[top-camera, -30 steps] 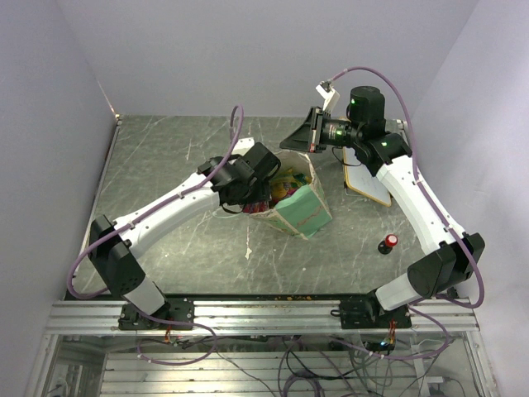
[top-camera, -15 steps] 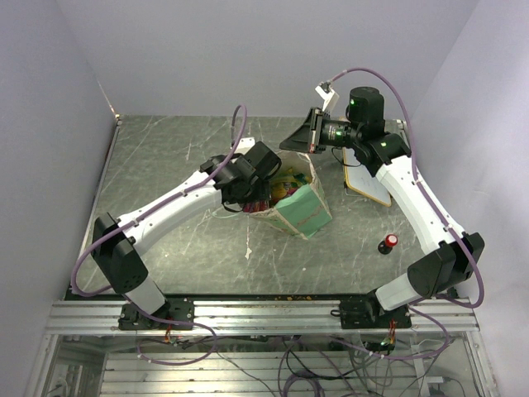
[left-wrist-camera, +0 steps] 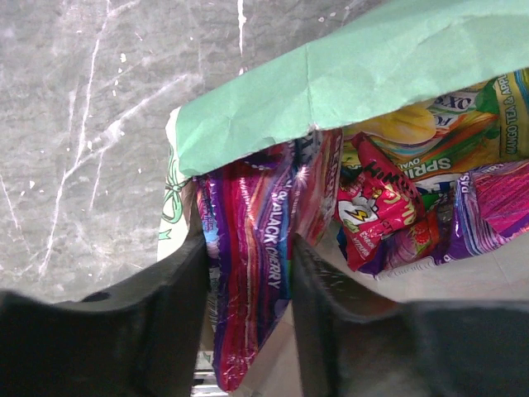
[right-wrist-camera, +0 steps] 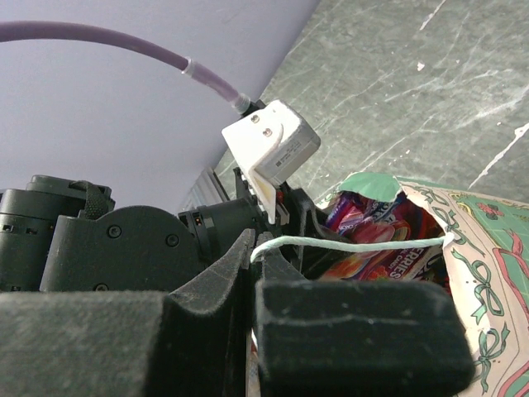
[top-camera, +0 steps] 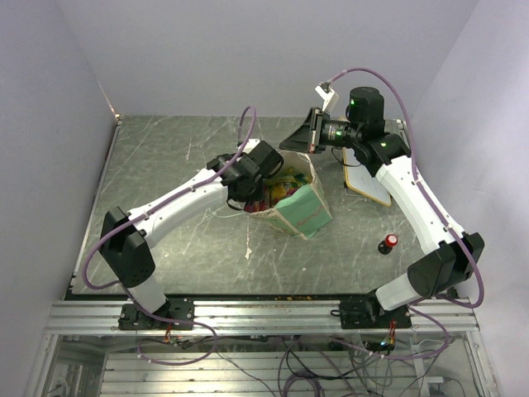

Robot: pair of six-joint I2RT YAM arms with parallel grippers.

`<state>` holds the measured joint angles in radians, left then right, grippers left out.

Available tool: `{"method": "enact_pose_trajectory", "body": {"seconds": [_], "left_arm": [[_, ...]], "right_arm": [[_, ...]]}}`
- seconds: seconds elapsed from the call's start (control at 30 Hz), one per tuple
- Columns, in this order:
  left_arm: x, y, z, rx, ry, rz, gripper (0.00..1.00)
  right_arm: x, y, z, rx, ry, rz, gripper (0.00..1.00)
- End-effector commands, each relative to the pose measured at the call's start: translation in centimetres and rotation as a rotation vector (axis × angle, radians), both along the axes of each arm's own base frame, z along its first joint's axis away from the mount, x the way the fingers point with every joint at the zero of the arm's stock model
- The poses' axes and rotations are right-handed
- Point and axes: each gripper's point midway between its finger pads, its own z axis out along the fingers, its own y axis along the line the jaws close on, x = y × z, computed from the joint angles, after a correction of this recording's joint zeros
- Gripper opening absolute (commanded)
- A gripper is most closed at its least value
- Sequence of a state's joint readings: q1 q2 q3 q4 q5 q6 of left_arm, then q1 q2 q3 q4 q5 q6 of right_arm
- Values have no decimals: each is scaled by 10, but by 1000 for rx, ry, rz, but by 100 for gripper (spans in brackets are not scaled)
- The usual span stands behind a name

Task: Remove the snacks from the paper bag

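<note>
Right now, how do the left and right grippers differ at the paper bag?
The left gripper reaches inside the paper bag; the right gripper sits above its rim. The left gripper pinches a purple black cherry packet; the right gripper is shut on the white string handle. Both grip something.

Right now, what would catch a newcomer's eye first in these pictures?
The mint-green paper bag lies mid-way across the table, its mouth full of bright snacks. The left gripper has its jaws on both sides of a purple black-cherry packet at the mouth, while the right gripper pinches the bag's white string handle.
</note>
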<state>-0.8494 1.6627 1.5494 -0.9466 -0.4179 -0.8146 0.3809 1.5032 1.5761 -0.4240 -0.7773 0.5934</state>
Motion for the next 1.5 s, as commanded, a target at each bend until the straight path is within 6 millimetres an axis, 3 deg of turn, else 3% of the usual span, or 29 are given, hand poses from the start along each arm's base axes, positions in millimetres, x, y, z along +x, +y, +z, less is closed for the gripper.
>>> {"method": "enact_pose_trajectory", "body": {"seconds": [0.0,0.13,0.27,0.47,0.67,0.73,0.83,0.97,1.07,1.27,1.47], "left_arm": [[8,-18,30,-97,-69,-67,27],[10,-29,59,-216,-119,-111,11],[7,-46,99,-385,-173,-179,7],[-4,-49,163,-628,-261,-240,7],[-14,-22,225,-744,-400,-242,7],[-18,-3,246,-734,-469,-225,7],[-19,34,264,-689,-524,-129,7],[-15,88,257,-567,-525,60,7],[-14,113,249,-512,-523,162,7],[-9,116,234,-514,-497,183,7],[-15,124,214,-503,-450,218,7]], "right_arm": [[-7,1,9,6,-42,20,0],[-7,-2,15,-14,-68,2,0],[-9,-8,19,-41,-86,-25,0],[-9,-29,19,-137,-131,-123,0],[3,-67,38,-265,-298,-315,0],[6,-81,46,-309,-353,-376,0],[2,-90,60,-350,-427,-381,0],[-3,-103,72,-403,-519,-395,0],[-8,-103,78,-441,-590,-352,0],[-3,-95,84,-554,-698,-322,0],[0,-54,86,-620,-796,-241,0]]}}
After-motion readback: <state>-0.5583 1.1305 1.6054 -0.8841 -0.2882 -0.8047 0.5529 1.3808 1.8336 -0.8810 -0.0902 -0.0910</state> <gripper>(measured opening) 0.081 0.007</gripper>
